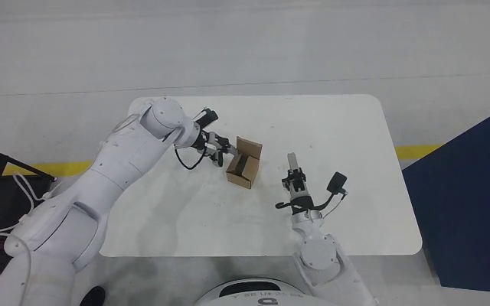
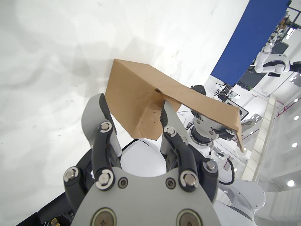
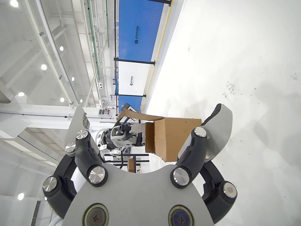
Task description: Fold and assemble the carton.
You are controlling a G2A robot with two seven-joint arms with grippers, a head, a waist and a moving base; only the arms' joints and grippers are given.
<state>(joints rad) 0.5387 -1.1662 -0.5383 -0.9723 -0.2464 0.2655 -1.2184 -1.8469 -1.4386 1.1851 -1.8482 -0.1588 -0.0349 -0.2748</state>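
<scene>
A small brown carton [image 1: 244, 162] stands partly folded near the middle of the white table [image 1: 344, 130], one flap up at its far edge. My left gripper [image 1: 220, 151] is at the carton's left side. In the left wrist view that gripper [image 2: 134, 101] is open, its fingers straddling a bent corner flap of the carton [image 2: 131, 95], with one fingertip [image 2: 165, 109] at the crease. My right gripper [image 1: 293, 162] hovers a short way right of the carton, apart from it. It is wide open [image 3: 149, 109], and the carton [image 3: 174, 137] lies beyond its fingers.
A blue panel [image 1: 459, 206] stands off the table's right edge. A yellow floor line [image 1: 417, 151] runs beneath the table. Bare tabletop extends to the right and to the front of the carton.
</scene>
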